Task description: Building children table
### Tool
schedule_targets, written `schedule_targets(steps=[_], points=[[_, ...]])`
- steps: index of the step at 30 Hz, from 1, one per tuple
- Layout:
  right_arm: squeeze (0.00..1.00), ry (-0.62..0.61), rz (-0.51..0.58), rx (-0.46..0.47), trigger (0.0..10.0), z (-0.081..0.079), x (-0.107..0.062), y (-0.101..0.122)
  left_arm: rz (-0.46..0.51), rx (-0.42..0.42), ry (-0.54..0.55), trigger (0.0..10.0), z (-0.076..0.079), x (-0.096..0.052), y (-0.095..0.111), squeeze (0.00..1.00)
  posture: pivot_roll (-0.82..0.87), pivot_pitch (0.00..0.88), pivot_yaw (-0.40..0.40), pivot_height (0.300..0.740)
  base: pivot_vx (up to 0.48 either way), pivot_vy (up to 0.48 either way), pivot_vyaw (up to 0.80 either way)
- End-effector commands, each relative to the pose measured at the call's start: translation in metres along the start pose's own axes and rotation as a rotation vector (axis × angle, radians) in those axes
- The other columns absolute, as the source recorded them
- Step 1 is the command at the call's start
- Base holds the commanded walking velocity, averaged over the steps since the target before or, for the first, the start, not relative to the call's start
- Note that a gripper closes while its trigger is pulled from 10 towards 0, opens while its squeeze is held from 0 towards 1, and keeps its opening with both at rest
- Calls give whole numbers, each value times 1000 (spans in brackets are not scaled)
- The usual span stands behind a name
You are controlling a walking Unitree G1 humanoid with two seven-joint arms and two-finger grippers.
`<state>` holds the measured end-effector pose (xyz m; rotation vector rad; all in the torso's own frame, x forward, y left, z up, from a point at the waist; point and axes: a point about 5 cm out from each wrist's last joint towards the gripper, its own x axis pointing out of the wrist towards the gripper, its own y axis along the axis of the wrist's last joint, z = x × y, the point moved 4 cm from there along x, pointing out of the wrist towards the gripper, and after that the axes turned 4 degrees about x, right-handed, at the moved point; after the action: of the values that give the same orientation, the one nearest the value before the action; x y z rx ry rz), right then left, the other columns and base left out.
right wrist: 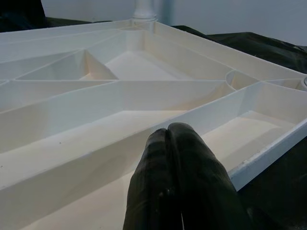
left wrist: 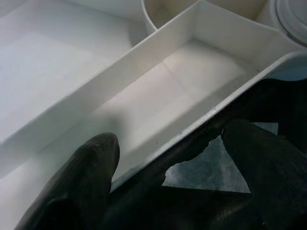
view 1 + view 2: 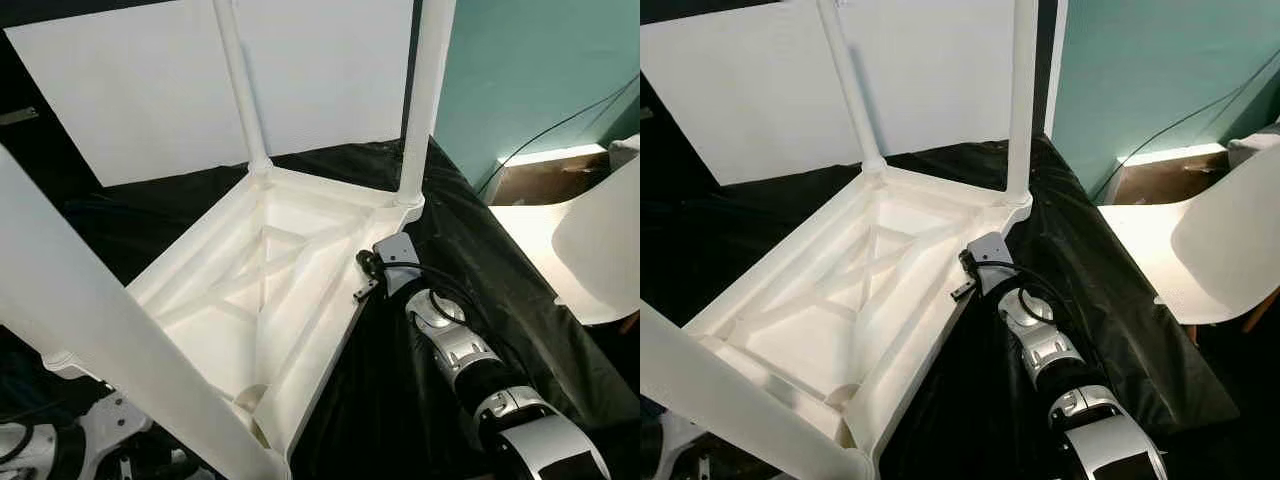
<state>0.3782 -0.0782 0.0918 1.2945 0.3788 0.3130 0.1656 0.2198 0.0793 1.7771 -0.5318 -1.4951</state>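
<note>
On black cloth (image 3: pixel 440 230): upturned white table (image 3: pixel 250 290), ribbed; left gripper (image 2: pixel 168 158) spread, right gripper (image 1: pixel 172 139) pressed together.

Legible text, labels, brands, numbers, signs: none. No readable marking can be made out in any of the four views.
</note>
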Motion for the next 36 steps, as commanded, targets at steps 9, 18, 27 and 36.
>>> schedule_targets(steps=[9, 18, 27, 36], points=[[0, -7, -119, 44, 10000, -3, -15, -33, 153, -124, 44, 0, -1, 53, -10, 0, -43, 0, 79, 740, 0, 0, 0], [0, 12, -113, 44, 10000, -5, -17, -31, 233, -247, 278, 0, -23, 73, -19, 0, -44, 0, 66, 740, 0, 0, 0], [0, 13, -114, 52, 10000, -5, -21, -30, 199, -309, 483, 0, -42, 82, -34, 0, -42, 0, 65, 740, 0, 0, 0], [0, 17, -103, 62, 10000, -10, -24, -27, 144, -347, 652, 0, -60, 80, -46, 0, -48, 0, 72, 740, 0, 0, 0]])
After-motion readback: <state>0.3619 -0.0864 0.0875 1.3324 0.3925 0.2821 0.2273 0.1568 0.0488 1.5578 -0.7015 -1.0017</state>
